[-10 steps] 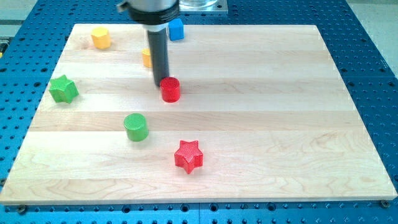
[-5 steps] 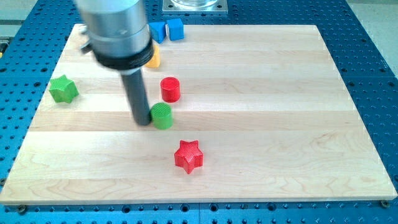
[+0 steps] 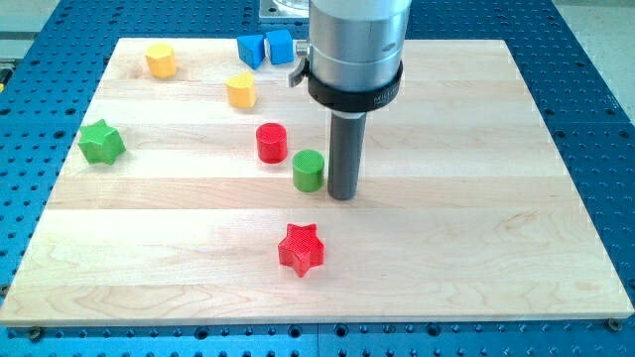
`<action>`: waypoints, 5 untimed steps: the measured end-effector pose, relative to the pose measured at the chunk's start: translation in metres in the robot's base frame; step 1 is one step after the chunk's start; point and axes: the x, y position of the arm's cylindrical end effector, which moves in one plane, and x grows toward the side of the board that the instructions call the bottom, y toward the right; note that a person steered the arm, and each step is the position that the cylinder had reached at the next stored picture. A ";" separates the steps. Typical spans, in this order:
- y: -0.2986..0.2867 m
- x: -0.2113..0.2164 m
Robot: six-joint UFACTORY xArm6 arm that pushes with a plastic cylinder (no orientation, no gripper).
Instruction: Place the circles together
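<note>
**Circles nearly side by side at mid-board**

While the green cylinder (image 3: 309, 171) stands just right of and slightly nearer than the red cylinder (image 3: 271, 143), a narrow gap still shows between them. My tip (image 3: 342, 195) rests on the wooden board (image 3: 476, 198) just right of the green cylinder; it is a plain rod, with no fingers to open or close. Nearer lies a red star (image 3: 301, 249). Far left sit a green star (image 3: 101, 142) and a yellow block; another yellow block and two blue blocks (image 3: 251, 49) (image 3: 280, 44) sit farther back, just left of the middle.
</note>
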 end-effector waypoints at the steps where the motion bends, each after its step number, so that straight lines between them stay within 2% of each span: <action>1: 0.001 -0.013; 2: 0.005 0.015; 3: -0.029 -0.002; 4: -0.029 -0.021; 5: 0.024 0.042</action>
